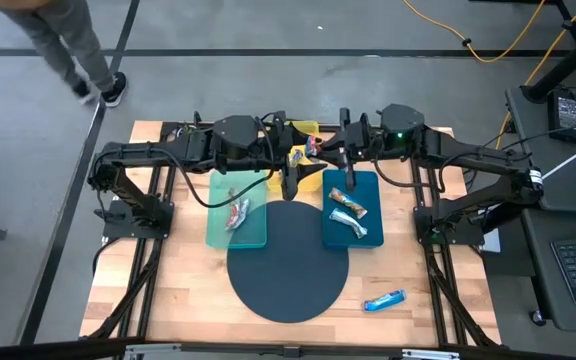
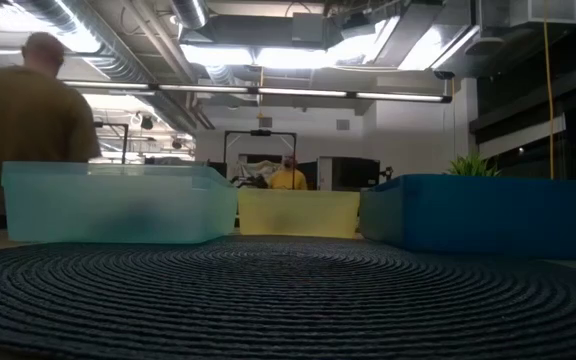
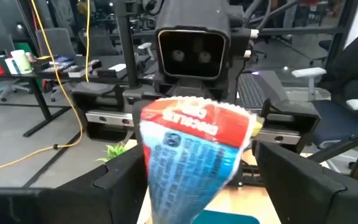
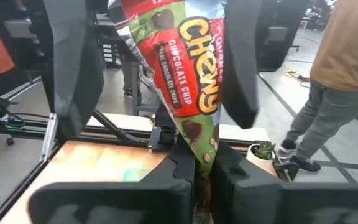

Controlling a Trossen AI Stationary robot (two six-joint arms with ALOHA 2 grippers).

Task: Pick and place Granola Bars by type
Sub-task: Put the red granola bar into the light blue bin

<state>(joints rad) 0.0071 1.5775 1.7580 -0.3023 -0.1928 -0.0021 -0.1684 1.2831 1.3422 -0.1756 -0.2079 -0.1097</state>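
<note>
One granola bar, red and green on the side with "Chewy chocolate chip" (image 4: pixel 185 68) and red and blue on the other (image 3: pixel 191 155), is held up over the far middle of the table (image 1: pixel 313 148), by the yellow tray (image 1: pixel 306 130). My right gripper (image 4: pixel 205 168) (image 1: pixel 330 150) is shut on it. My left gripper (image 3: pixel 197 158) (image 1: pixel 300 152) faces it, open, with its fingers (image 4: pixel 73 68) standing on either side of the bar. One bar lies in the pale teal tray (image 1: pixel 218 235). Brown and silver bars (image 1: pixel 348 207) lie in the blue tray (image 1: pixel 373 240). A blue-white bar (image 1: pixel 383 300) lies on the table. My right gripper pinches the bar's narrow lower end (image 4: pixel 202 146) between its two fingers, where the wrapper is gathered. The bar rises from the fingertips, slightly tilted and widening upward. It is lifted clear of the table, with its crimped free end (image 3: pixel 194 106) on top.
A dark round woven mat (image 1: pixel 288 265) (image 2: pixel 288 300) lies at the table's near middle, in front of the three trays (image 2: pixel 118 205) (image 2: pixel 298 212) (image 2: pixel 478 212). Small potted plants (image 4: pixel 263 149) (image 3: pixel 114 149) stand near the far edge. A person (image 1: pixel 68 45) walks beyond the table's far left corner.
</note>
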